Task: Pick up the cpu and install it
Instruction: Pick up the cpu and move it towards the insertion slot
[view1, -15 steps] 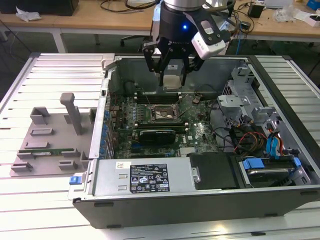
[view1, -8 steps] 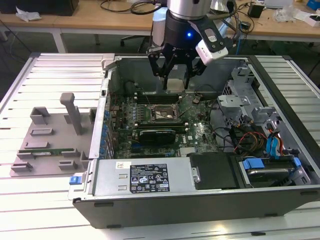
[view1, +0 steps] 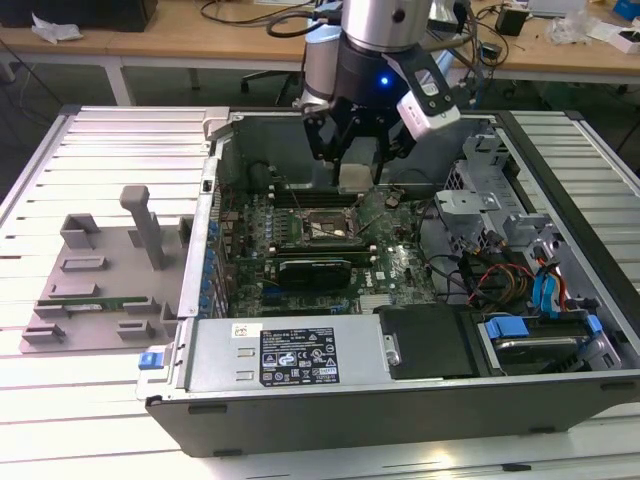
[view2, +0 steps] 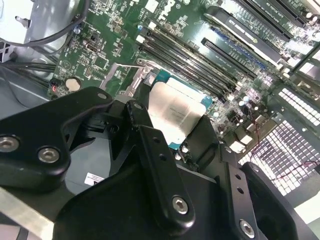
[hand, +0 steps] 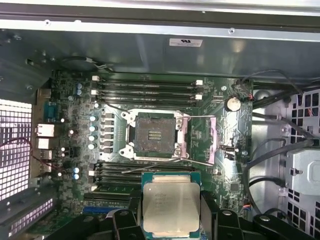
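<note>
The cpu (hand: 171, 207) hangs above the motherboard (hand: 75, 125), metal top towards the wrist, clamped by its edges between the two black fingers of the gripper (hand: 171, 216). The first wrist view lays out the open CPU socket (hand: 155, 132) just beyond the chip; the second wrist view catches the memory slots (view2: 190, 55) beside it. In the exterior view the arm (view1: 375, 40) points straight down into the computer case (view1: 400, 390)
</note>
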